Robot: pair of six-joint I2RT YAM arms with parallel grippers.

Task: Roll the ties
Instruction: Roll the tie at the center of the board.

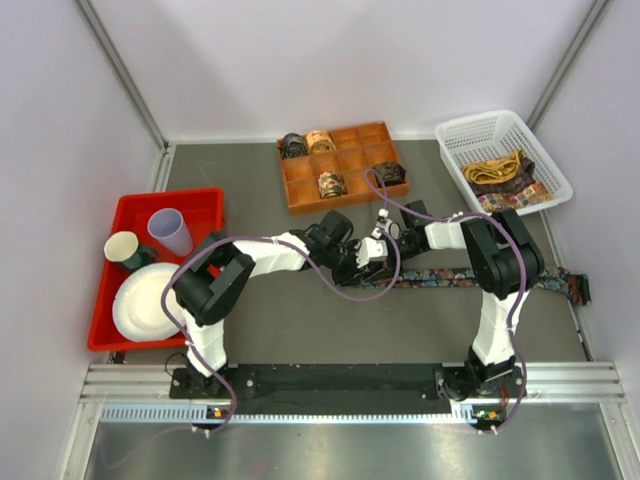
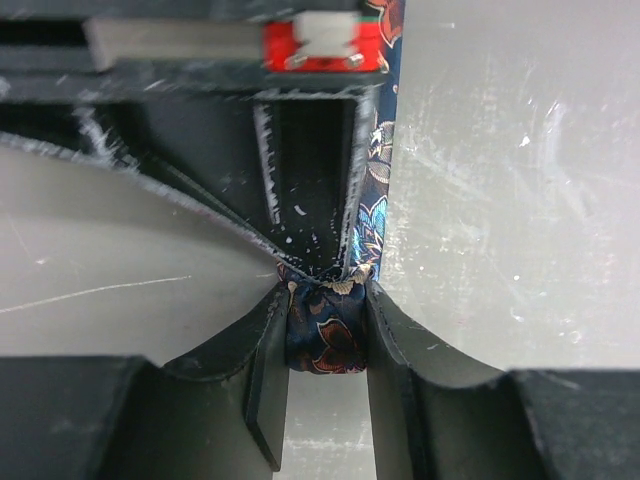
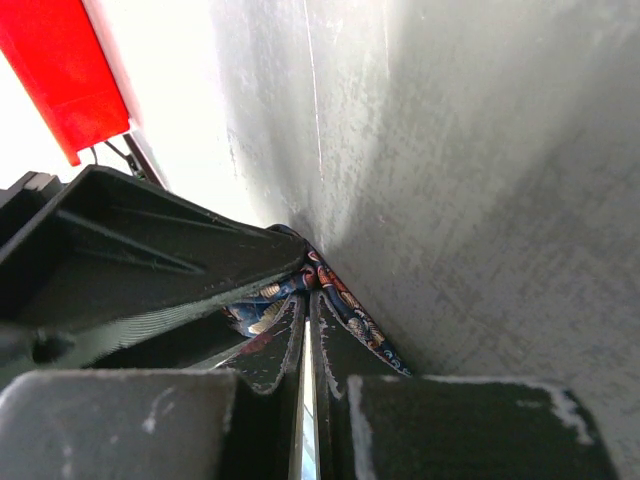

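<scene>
The left gripper (image 2: 325, 335) clamps the coiled end of the dark floral tie (image 1: 470, 278) at mid-table (image 1: 300, 320). The remaining tie trails flat toward 3 o'clock. The right gripper (image 3: 305, 300), fingers almost together, has its tips at the tie.

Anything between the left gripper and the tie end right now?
Nothing visible. The left gripper is clamped directly on the rolled end of the dark floral tie; the right gripper, its fingers closed, sits against the same tie.
</scene>
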